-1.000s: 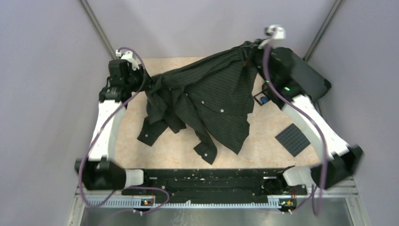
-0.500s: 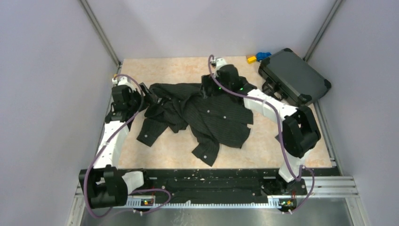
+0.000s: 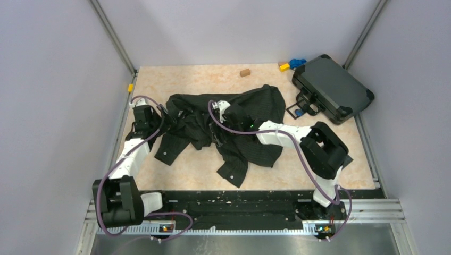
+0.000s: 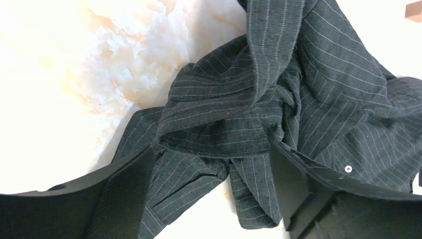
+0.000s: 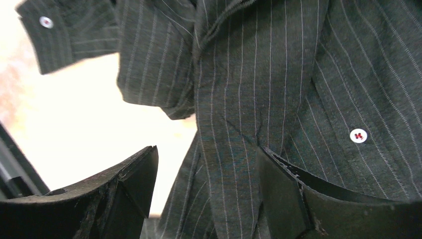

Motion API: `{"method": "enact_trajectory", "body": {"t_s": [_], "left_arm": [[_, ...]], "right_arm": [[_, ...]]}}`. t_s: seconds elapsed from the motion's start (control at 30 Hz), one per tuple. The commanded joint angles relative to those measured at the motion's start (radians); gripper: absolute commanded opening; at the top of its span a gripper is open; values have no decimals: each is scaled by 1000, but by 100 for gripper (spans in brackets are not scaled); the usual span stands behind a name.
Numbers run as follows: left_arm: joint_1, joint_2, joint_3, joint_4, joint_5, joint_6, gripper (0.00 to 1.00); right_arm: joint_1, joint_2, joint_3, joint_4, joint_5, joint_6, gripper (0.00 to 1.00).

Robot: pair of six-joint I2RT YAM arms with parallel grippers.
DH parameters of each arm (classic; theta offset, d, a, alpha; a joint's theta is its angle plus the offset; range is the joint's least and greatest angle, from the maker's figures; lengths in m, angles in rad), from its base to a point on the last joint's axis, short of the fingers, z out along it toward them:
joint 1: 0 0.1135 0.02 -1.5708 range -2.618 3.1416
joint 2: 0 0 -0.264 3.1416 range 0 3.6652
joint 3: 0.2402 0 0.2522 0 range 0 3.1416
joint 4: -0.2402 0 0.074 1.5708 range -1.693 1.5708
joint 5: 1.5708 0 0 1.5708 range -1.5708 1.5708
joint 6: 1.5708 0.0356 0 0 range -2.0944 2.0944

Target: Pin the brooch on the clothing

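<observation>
top external view: the clothing (image 3: pixel 242 151), a black pinstriped shirt, lies crumpled around the middle of the bench (image 3: pixel 186 171), the heap running roughly from 9 to 3 o'clock. the right arm (image 3: pixel 277 133) reaches in over the heap. the right jaws hang apart above the shirt front and hold nothing; the right wrist view shows striped cloth and a white button below them. the left arm (image 3: pixel 130 154) sits at the heap's 9 o'clock edge. the left jaws are apart too, with a fold of cloth lying between them but not pinched.

the brooch looks to be the small blue speck (image 3: pixel 301 112) in a little dark frame just beside the dark hard case (image 3: pixel 332 87), off the shirt, though it is too small to be sure. it lies at about 3 o'clock from the right jaws and well apart from them. being round, it offers no long axis to line up with. the right arm is much the nearer, so fetching it likely falls to that side.

a second ago the shirt hung stretched between both arms, its far corner lifted toward 1 o'clock by the right jaws. half a second ago it was down, with the right jaws at its 12 o'clock edge. now those jaws have shifted toward 7 o'clock over the cloth, and a small brown block (image 3: pixel 244 72) shows at the far edge.
</observation>
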Motion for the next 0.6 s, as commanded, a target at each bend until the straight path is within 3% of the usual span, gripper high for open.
{"method": "enact_trajectory", "body": {"t_s": [0.0,0.27,0.3,0.37,0.43,0.5,0.57], "left_arm": [[4,76,16,78,6,-18,74],[16,169,13,139,2,-60,64],[16,178,14,141,6,-64,59],[19,182,16,149,12,-65,34],[19,162,20,143,-8,-56,17],[19,124,32,120,-42,-38,11],[19,77,44,92,-97,-13,5]], "right_arm": [[30,38,33,26,84,-53,72],[57,144,121,-27,158,-100,71],[60,148,130,-36,177,-99,68],[61,143,141,-46,212,-91,60],[62,125,143,-44,231,-82,52],[61,106,145,-41,239,-76,43],[62,91,151,-42,242,-74,28]]}}
